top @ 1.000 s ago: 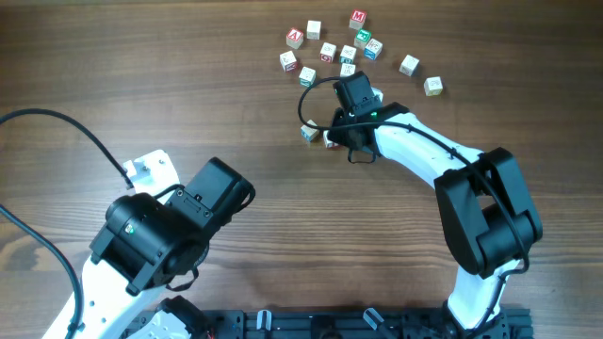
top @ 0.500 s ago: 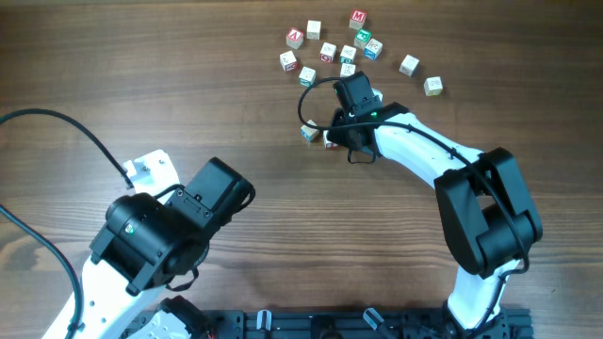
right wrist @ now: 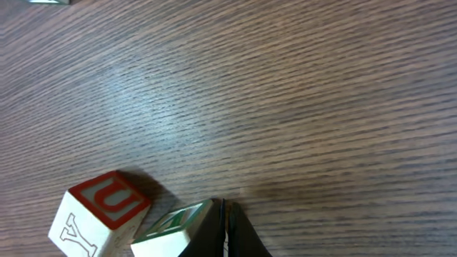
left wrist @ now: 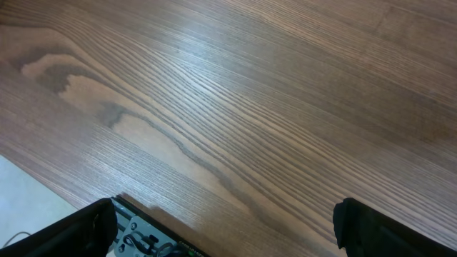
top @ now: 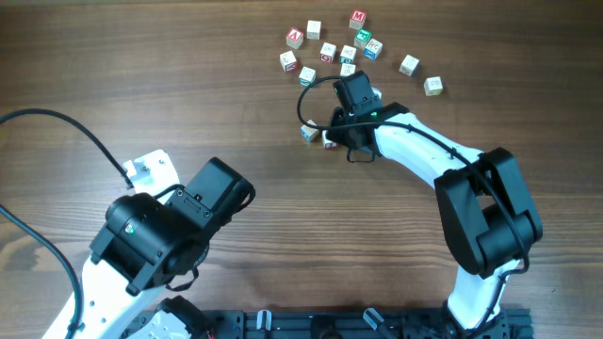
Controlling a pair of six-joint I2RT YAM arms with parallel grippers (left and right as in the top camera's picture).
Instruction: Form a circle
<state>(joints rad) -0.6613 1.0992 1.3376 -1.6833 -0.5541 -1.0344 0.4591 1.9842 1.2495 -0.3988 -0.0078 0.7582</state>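
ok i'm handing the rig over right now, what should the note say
Left gripper: open, empty, over bare table.
Right gripper: shut, holding nothing, tips at the green-letter cube; red U cube beside it.
Other cubes: loose scatter on the far side of the right gripper.
Done: no ring formed yet.
Left: push the cubes into a circle.

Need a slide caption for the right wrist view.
Shut right claw beside a green-lettered cube and a red-lettered cube on the wooden table.

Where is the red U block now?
Right wrist view, lower left of frame: the red U block sits beside a green-faced block at the shut right fingers.
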